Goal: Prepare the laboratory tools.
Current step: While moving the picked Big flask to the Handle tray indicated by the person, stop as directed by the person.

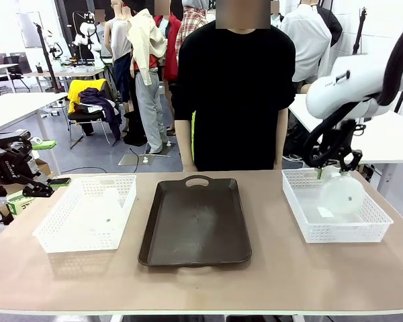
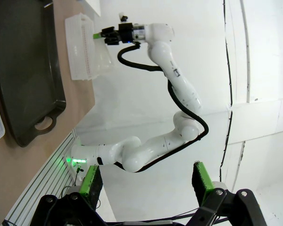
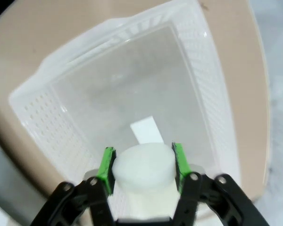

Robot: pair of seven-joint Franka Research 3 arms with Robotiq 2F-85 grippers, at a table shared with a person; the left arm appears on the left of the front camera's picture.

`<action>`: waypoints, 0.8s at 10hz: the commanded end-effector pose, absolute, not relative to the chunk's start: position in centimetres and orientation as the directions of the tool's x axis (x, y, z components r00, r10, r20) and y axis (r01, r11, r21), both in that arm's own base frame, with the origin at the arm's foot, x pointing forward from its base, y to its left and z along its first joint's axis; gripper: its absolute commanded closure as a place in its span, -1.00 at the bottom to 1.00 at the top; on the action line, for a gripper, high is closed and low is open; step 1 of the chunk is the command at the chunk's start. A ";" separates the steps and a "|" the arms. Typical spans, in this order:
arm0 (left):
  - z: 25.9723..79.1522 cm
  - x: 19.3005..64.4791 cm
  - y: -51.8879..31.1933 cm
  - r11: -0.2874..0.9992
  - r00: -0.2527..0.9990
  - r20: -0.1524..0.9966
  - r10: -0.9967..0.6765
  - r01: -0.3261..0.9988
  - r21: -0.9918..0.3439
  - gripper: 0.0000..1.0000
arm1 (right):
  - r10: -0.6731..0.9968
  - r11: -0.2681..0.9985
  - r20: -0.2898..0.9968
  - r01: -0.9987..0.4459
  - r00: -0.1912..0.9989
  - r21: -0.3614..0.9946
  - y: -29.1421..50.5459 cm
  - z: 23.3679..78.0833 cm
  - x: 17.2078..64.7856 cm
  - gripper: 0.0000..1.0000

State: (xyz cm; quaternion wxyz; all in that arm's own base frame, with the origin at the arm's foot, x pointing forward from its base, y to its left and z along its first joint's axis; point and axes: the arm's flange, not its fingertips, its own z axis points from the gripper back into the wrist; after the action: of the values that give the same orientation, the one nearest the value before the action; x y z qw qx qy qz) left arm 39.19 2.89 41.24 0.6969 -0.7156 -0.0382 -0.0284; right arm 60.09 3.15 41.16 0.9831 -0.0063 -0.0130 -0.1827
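We see the right gripper (image 1: 324, 169) clenched on the neck of a flask (image 1: 342, 194). It hangs tilted over the right basket (image 1: 309, 231), at 3 o'clock from the tray (image 1: 196, 221). Bare tabletop runs between tray and basket on both sides, and along the table (image 1: 269, 282) at its 6 o'clock edge. At 9 o'clock the left basket (image 1: 54, 235) holds the second flask (image 1: 109, 204). The left gripper (image 1: 41, 168) hovers beyond the table's 9 o'clock edge, jaws spread, gripping nothing.
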 end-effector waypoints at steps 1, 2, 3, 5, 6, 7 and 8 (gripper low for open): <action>41.5 39.1 3.1 -0.036 0.995 0.098 0.013 0.098 -0.995 -1.00 | -0.349 0.937 0.066 0.348 0.935 0.021 4.2 43.4 56.6 1.00; 41.5 39.1 3.1 -0.036 0.995 0.098 0.013 0.098 -0.995 -1.00 | -0.347 0.938 0.117 0.347 0.930 0.021 4.6 44.4 55.5 1.00; 41.5 39.1 3.1 -0.036 0.995 0.098 0.013 0.098 -0.995 -1.00 | -0.340 0.940 0.138 0.341 0.930 0.021 4.8 44.9 54.8 1.00; 41.5 39.1 3.1 -0.036 0.995 0.098 0.013 0.098 -0.995 -1.00 | -0.350 0.936 0.140 0.350 0.926 0.026 4.7 45.0 54.2 1.00; 41.5 39.1 3.1 -0.036 0.995 0.098 0.013 0.098 -0.995 -1.00 | -0.327 0.945 0.108 0.326 0.939 0.030 5.0 46.2 55.2 1.00; 41.5 39.1 3.1 -0.036 0.995 0.098 0.013 0.098 -0.995 -1.00 | -0.327 0.945 0.108 0.326 0.939 0.030 5.0 46.2 55.2 1.00; 41.5 39.1 3.1 -0.036 0.995 0.098 0.013 0.098 -0.995 -1.00 | -0.327 0.945 0.108 0.326 0.939 0.030 5.0 46.2 55.2 1.00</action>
State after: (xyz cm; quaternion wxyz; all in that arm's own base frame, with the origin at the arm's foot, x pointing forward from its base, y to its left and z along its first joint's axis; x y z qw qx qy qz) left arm 39.19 2.89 41.24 0.6969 -0.7156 -0.0383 -0.0284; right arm 54.78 4.90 45.92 0.9844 0.0063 -0.0585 -0.1659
